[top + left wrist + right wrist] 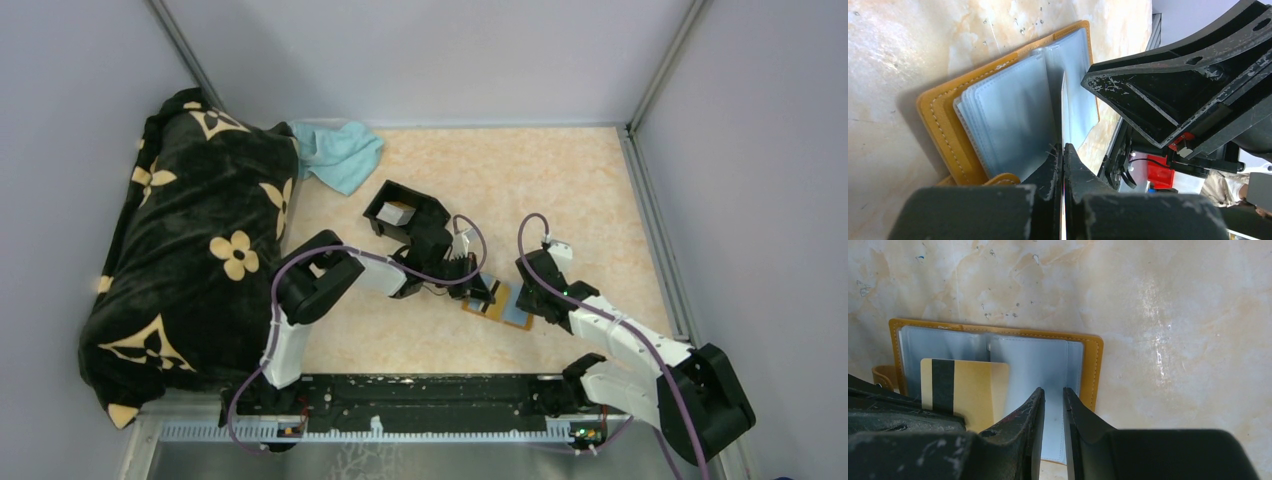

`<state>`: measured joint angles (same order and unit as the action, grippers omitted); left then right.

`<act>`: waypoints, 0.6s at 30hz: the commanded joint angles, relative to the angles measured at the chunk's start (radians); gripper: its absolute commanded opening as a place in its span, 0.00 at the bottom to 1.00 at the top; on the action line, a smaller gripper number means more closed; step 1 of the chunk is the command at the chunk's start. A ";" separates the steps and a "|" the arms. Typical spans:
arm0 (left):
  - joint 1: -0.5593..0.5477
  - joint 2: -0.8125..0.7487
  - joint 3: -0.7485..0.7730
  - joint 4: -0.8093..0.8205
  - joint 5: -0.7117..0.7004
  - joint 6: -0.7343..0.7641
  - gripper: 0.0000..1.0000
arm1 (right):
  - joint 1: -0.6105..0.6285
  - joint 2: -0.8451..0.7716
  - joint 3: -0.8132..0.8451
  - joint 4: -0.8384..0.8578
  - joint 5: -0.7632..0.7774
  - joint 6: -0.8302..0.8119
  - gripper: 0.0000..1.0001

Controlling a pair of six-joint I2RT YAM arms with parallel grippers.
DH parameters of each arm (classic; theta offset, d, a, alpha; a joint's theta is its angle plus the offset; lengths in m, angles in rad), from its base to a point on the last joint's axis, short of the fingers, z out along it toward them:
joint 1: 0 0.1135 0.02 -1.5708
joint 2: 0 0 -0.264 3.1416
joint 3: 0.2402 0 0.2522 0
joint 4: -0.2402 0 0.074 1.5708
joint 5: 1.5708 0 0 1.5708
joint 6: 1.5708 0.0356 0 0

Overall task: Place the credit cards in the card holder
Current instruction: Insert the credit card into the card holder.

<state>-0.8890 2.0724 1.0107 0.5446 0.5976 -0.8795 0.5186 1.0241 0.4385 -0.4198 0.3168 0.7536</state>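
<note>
The card holder (497, 303), an orange wallet, lies open on the table with its clear sleeves (1013, 115) facing up. My left gripper (1063, 147) is shut on a credit card (1063, 110), seen edge-on here, standing over the sleeves. In the right wrist view this card (973, 385) is gold with a black stripe and lies over the card holder's (1093, 365) left half. My right gripper (1053, 390) hovers over the right-hand sleeve, jaws a narrow gap apart with nothing between them. From above, both grippers (482, 288) (533, 300) meet at the holder.
A black open tray (432, 213) with a pale card (396, 212) inside stands behind the left arm. A teal cloth (340, 152) lies at the back left. A dark flowered blanket (190, 250) fills the left side. Grey walls close in the table.
</note>
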 commanded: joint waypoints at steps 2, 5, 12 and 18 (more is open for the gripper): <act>0.005 0.025 0.008 0.059 0.025 -0.021 0.00 | -0.008 0.008 0.001 0.002 0.011 0.004 0.21; 0.007 0.032 0.013 0.070 0.022 -0.030 0.00 | -0.008 0.009 0.002 0.001 0.011 0.003 0.21; 0.012 0.043 0.027 0.082 0.019 -0.050 0.00 | -0.008 0.012 -0.004 0.004 0.006 0.001 0.21; 0.016 0.056 0.032 0.099 0.012 -0.067 0.00 | -0.008 0.013 -0.006 0.008 0.001 0.001 0.21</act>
<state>-0.8791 2.1021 1.0176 0.5987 0.6067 -0.9329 0.5186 1.0260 0.4385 -0.4171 0.3168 0.7532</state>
